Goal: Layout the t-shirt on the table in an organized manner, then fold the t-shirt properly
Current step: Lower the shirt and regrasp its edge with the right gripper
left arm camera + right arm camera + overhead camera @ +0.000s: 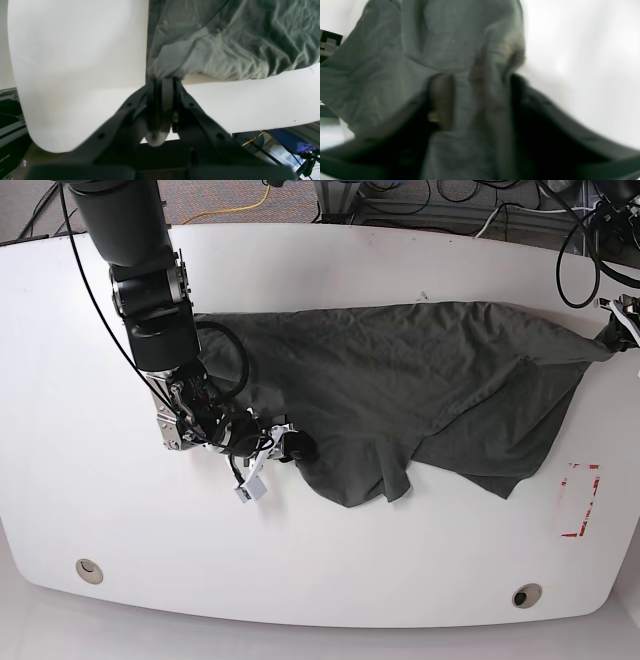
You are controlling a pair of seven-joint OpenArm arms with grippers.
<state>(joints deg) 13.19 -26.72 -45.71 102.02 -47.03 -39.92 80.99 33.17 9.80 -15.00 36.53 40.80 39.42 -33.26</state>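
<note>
The dark grey-green t-shirt [420, 380] lies wrinkled and spread across the middle of the white table [320, 580]. Its right end is pulled out to the table's right edge. There my left gripper [612, 330] is shut on a pinch of the t-shirt [237, 45], and the left wrist view shows the left gripper [163, 80] with its fingers pressed together on the cloth. My right gripper [292, 448] sits low at the shirt's near-left edge. In the blurred right wrist view a fold of the t-shirt [460, 45] runs between the jaws of the right gripper [480, 100], which stand part-way apart.
Two round grommet holes [89, 569] [526, 594] sit near the front edge. A red tape rectangle [580, 500] marks the front right. Cables [470, 200] run behind the table's far edge. A small white robot part sits by the right gripper.
</note>
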